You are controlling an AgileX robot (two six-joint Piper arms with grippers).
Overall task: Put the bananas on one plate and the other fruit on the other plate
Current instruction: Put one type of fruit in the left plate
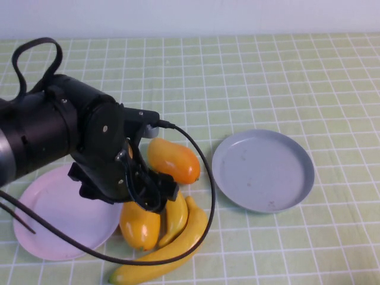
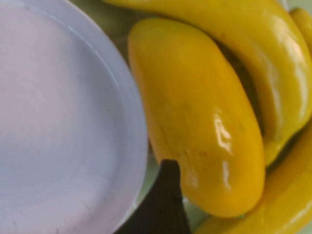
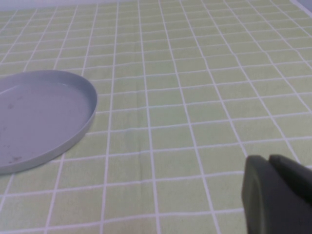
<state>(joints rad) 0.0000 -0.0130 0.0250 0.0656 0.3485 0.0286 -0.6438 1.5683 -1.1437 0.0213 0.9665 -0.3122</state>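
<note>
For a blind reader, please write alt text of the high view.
The left end effector hangs low over a yellow mango beside the empty pink plate. Two bananas and a redder mango lie nearby; the grey-blue plate is empty.

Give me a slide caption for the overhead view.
Left claw over piled bananas and mangoes, between empty pink plate and grey plate.

The left claw hangs low over the yellow mango beside the pink plate, two bananas alongside, the grey-blue plate bare.
</note>
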